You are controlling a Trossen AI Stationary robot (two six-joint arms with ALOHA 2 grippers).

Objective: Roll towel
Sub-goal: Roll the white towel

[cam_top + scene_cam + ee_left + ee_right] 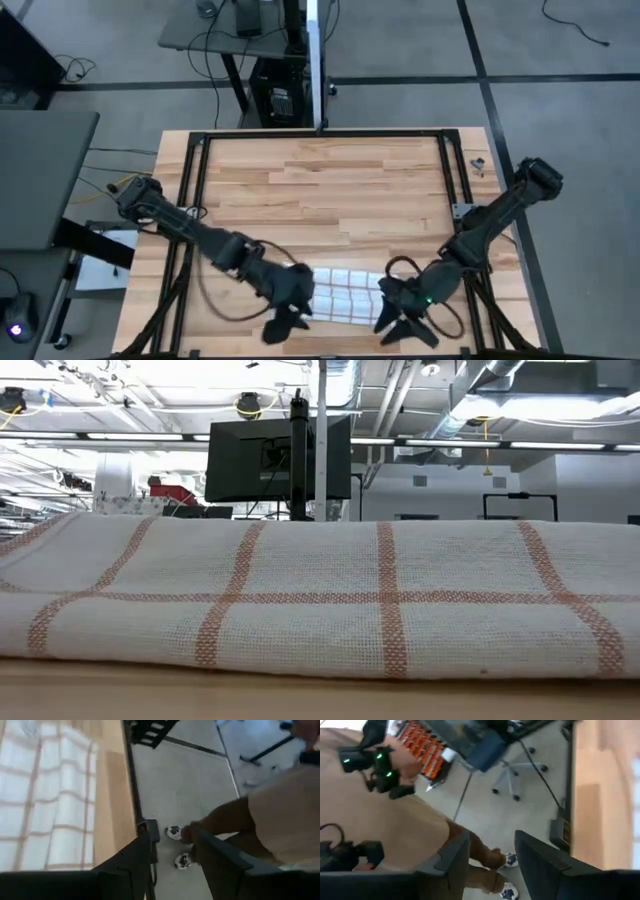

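My left gripper [283,325] is in the air near the towel's [345,296] left end, well above the table, fingers parted, holding nothing. The towel looks like a narrow folded or rolled band already, though I can't tell how tight it is. My right gripper [405,322] is at its right end, also open and empty. Both wrist cams mostly show floor and a person's legs [240,820].
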